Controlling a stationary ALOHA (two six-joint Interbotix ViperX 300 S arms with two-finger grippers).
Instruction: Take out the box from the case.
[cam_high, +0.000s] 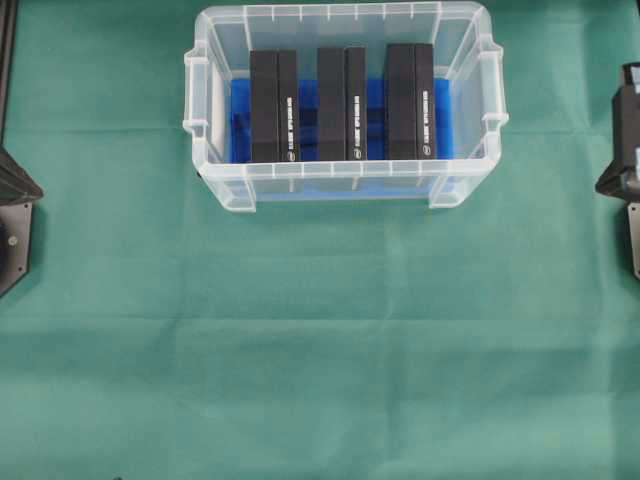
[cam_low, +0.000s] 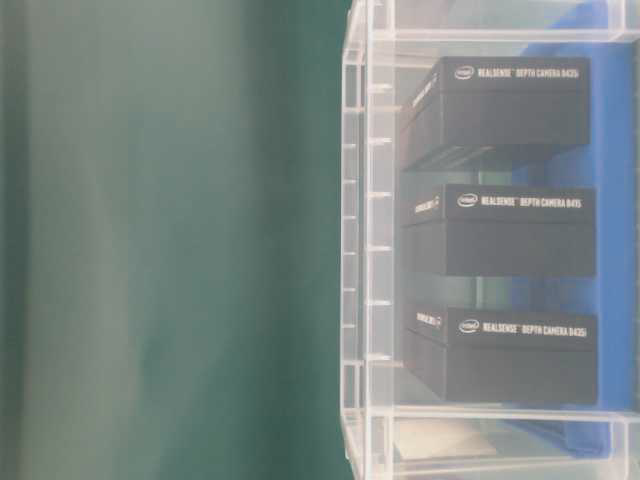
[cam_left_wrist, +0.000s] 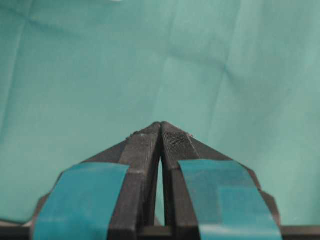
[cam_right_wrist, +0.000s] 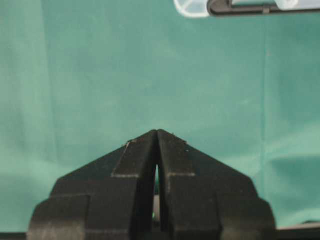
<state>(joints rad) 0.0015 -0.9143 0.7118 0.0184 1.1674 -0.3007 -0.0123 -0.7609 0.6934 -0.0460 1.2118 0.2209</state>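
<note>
The clear plastic case (cam_high: 215, 150) with a blue floor sits at the top middle of the green cloth. Three black boxes stand side by side inside it: left box (cam_high: 273, 106), middle box (cam_high: 341, 103), right box (cam_high: 410, 101). The table-level view shows the case (cam_low: 356, 250) and the boxes' white lettering through its wall, the middle box (cam_low: 500, 230) among them. My left gripper (cam_left_wrist: 161, 124) is shut, tips touching, above bare cloth. My right gripper (cam_right_wrist: 157, 132) is shut too, holding nothing. A corner of the case (cam_right_wrist: 192, 7) shows at the top of the right wrist view.
Green cloth (cam_high: 320, 350) covers the whole table, with creases across it. The left arm's base (cam_high: 15, 215) sits at the left edge and the right arm's base (cam_high: 622, 160) at the right edge, both far from the case.
</note>
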